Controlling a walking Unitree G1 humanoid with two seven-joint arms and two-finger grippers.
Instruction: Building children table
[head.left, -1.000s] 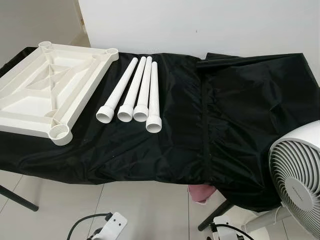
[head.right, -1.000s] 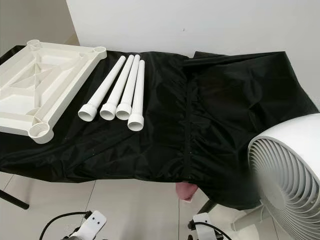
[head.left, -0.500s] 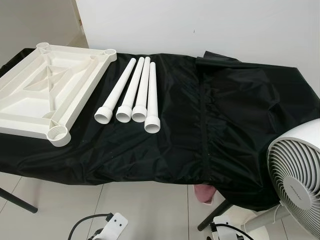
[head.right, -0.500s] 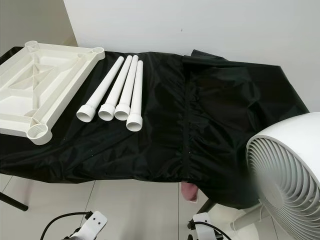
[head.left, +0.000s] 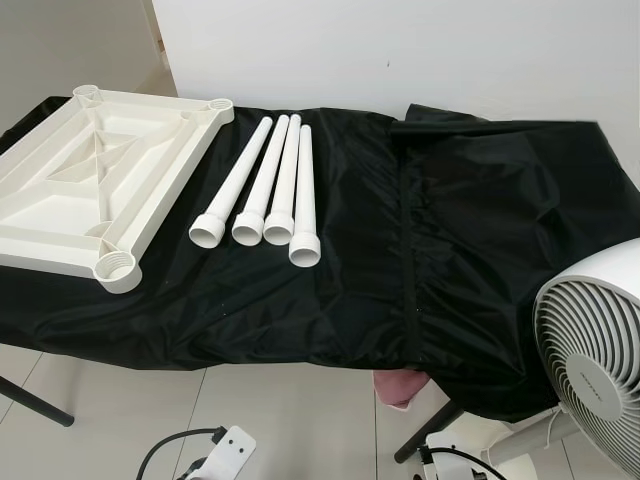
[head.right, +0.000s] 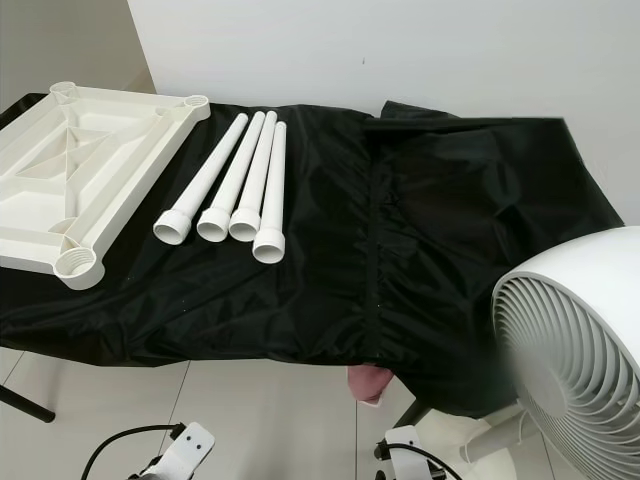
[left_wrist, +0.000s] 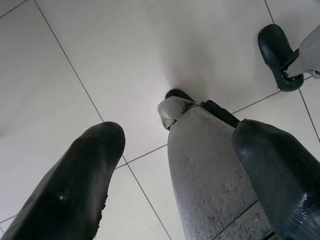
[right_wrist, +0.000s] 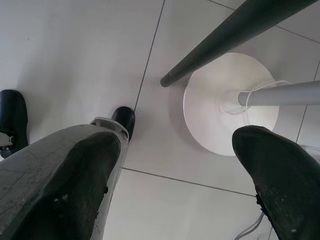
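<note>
A white plastic tabletop (head.left: 95, 180) lies upside down at the left end of a table draped in black cloth (head.left: 430, 230); round leg sockets show at its corners. Beside it, to its right, several white table legs (head.left: 268, 185) lie side by side, wide ends toward me. Both arms hang low over the tiled floor. My left gripper (left_wrist: 175, 175) is open with nothing between its fingers, my own leg behind it. My right gripper (right_wrist: 175, 180) is open too, empty, above the fan's round base (right_wrist: 227, 107).
A white standing fan (head.left: 595, 345) rises at the front right, close to the table's corner. A pink item (head.left: 400, 388) hangs under the cloth's front edge. Dark table legs (head.left: 35, 400) stand on the pale floor tiles. Cables lie by my feet.
The camera has shifted slightly, so the scene sits a little differently in view. The cloth's far right edge has fluttered and lies flatter. The white parts have not moved.
</note>
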